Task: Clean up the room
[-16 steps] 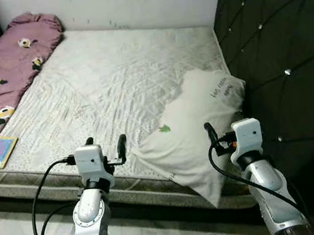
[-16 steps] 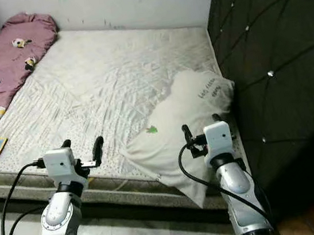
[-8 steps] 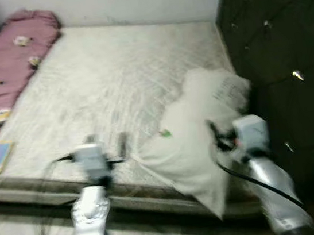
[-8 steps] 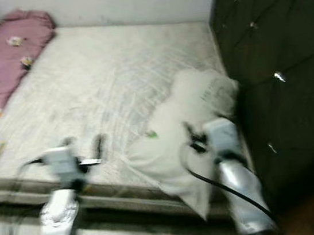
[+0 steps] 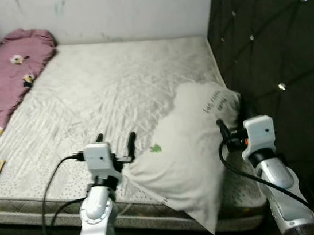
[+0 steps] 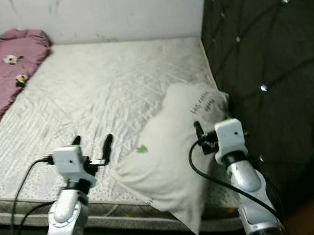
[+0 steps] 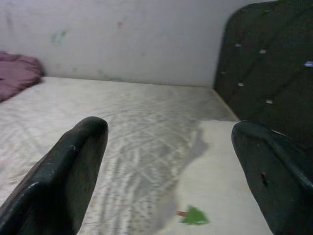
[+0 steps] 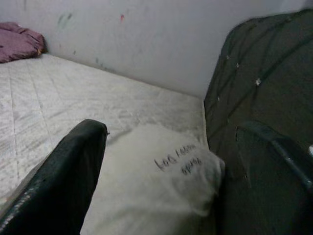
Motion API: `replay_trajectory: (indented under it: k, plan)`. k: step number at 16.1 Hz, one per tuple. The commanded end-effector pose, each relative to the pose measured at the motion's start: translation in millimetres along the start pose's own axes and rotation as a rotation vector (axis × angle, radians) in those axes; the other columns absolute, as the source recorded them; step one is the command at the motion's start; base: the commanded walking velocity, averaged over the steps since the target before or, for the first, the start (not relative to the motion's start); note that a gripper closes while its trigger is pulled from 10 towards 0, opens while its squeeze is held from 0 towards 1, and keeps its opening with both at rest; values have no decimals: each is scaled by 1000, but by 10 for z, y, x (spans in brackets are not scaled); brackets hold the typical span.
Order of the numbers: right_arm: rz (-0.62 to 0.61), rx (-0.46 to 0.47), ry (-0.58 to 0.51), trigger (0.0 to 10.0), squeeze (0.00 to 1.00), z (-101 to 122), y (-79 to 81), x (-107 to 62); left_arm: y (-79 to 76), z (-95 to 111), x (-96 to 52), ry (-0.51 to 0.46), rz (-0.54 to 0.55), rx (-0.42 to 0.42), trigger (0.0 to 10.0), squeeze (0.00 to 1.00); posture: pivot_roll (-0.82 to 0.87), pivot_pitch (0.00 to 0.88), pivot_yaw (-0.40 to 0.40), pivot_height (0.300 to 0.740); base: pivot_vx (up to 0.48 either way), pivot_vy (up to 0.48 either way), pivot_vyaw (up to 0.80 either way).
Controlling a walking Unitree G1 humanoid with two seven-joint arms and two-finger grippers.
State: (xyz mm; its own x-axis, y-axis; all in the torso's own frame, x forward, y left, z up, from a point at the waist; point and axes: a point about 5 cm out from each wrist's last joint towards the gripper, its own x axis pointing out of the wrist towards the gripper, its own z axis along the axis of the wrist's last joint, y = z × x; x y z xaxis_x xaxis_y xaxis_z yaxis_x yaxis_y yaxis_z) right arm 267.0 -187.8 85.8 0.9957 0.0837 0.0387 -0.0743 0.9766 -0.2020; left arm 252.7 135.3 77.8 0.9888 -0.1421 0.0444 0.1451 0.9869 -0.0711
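Pillow lies diagonal btwn my grippers; right gripper nearer its top, left gripper by the left corner; both fingers open, empty.

The mattress is pale quilted cloth, matt and stitched in ridges. The pillow is soft creased white cloth. The headboard is dark tufted padding with shiny studs. The blanket is matt pink printed cloth. The wall is smudged matt paint.

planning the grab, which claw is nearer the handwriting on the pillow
Right. The right claw is open just below the handwriting on the pillow; the left claw is open off its far left corner.
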Motion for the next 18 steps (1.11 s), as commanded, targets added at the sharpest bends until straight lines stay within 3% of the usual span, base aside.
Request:
replay_trajectory:
  k: [1, 3, 5, 6, 10, 14, 18]
  plan:
    - [5, 1, -5, 10000, 0, 21, 48, 39, 75, 5, -20, 0, 22, 11, 10000, 0, -44, 0, -9, 740, 311, 0, 0]
    - [-1, 9, 6, 10000, 0, 15, 43, 36, 72, 6, -15, 0, 22, 11, 10000, 0, -48, 0, -10, 740, 311, 0, 0]
    - [11, -47, 14, 10000, 0, 6, 69, 22, 86, -4, -24, 5, 21, 8, 10000, 0, -49, 6, -12, 740, 281, 0, 0]
    - [10, 8, 19, 10000, 0, -2, 74, 1, 91, -7, -43, 8, 10, -9, 10000, 0, -51, 14, -13, 740, 274, 0, 0]
    - [-31, 10, 95, 10000, 0, -128, 56, -99, 144, -65, -104, 50, 57, 1, 10000, 0, -43, 8, -8, 740, 0, 0, 0]
    - [-40, 75, 109, 10000, 0, -145, 100, -116, 155, -109, -78, 95, 110, 15, 10000, 0, -40, 0, 4, 740, 0, 0, 0]
    - [-39, 65, 96, 10000, 0, -112, 73, -56, 180, -81, -31, 97, 127, 17, 10000, 0, -37, 0, 3, 740, 0, 0, -800]
